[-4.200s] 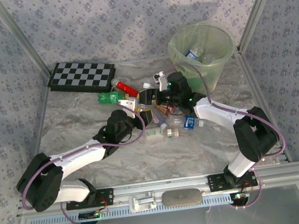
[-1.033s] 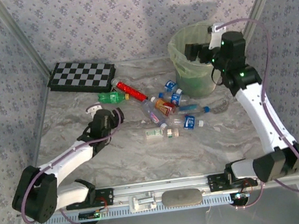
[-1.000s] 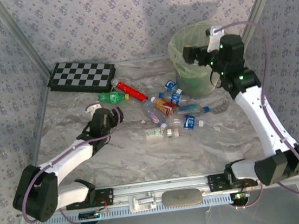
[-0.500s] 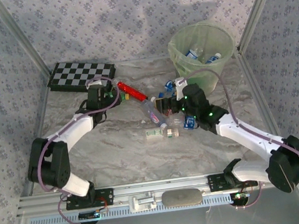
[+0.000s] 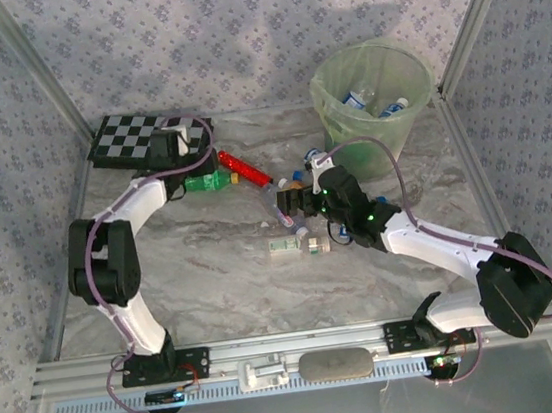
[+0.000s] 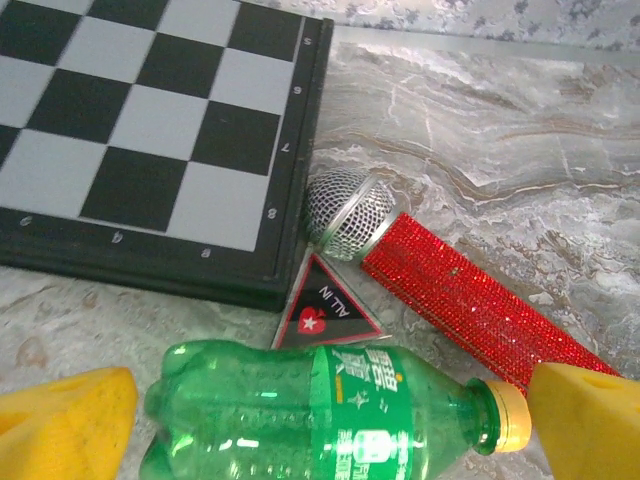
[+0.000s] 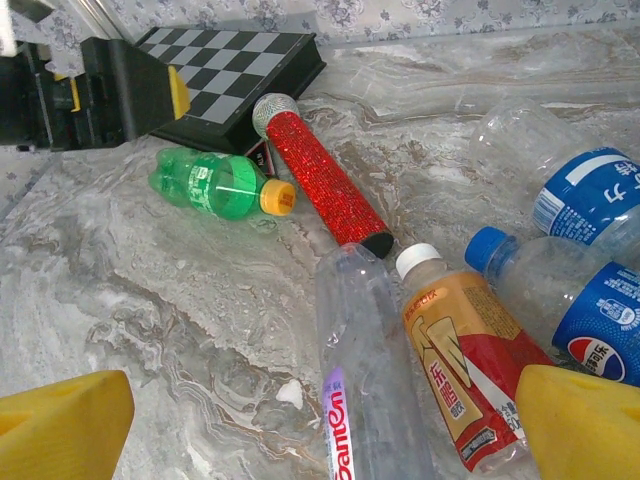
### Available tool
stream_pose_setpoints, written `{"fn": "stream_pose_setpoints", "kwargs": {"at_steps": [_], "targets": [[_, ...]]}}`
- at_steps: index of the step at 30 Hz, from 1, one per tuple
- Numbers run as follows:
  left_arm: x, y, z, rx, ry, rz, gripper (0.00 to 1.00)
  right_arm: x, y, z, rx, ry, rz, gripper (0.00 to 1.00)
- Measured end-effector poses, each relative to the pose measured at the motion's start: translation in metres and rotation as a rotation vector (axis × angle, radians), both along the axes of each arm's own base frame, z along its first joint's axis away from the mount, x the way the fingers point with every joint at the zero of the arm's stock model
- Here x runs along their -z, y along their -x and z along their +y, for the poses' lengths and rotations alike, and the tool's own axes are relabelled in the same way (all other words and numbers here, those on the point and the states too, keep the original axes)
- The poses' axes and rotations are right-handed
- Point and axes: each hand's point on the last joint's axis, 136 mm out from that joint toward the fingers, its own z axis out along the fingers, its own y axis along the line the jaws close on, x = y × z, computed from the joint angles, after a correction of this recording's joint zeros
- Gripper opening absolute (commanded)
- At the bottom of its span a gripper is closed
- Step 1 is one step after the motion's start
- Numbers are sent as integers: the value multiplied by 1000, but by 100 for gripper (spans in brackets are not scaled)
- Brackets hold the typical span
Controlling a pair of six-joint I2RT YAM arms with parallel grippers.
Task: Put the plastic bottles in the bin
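Left pincer open over green bottle, cap at 3 o'clock | turn your wrist, close across label, clear of red microphone | right pincer open too

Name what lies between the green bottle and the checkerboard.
The left wrist view shows a black triangular card with a red spade there, by the checkerboard corner, just beyond the green bottle. The red microphone lies beside it.

Just ahead of the left gripper, a black triangular tag reads "ALL IN", and the checkerboard edge beyond it shows 6, 7, 8. Beside one finger of the right gripper, a blue-labelled bottle bears the Pepsi globe.
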Motion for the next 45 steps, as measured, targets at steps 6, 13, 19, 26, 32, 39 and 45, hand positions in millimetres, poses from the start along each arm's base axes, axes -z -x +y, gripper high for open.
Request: {"fn": "stream_pose_setpoints", "kwargs": {"at_steps": [6, 13, 19, 26, 32, 39, 45], "targets": [[12, -19, -16, 111, 15, 60, 100, 0, 0, -1, 3, 2, 0, 100], [35, -21, -25, 175, 10, 147, 100, 2, -1, -3, 14, 10, 2, 100], [49, -11, -23, 182, -4, 216, 100, 2, -1, -3, 16, 13, 3, 100], [53, -2, -25, 185, -30, 230, 100, 2, -1, -3, 16, 13, 3, 100], [67, 28, -34, 205, -64, 283, 100, 5, -1, -3, 15, 17, 8, 100], [70, 50, -40, 216, -100, 303, 100, 10, -3, -1, 15, 26, 18, 100], [83, 66, -38, 215, -129, 336, 99, 14, -4, 1, 10, 31, 28, 100]]}}
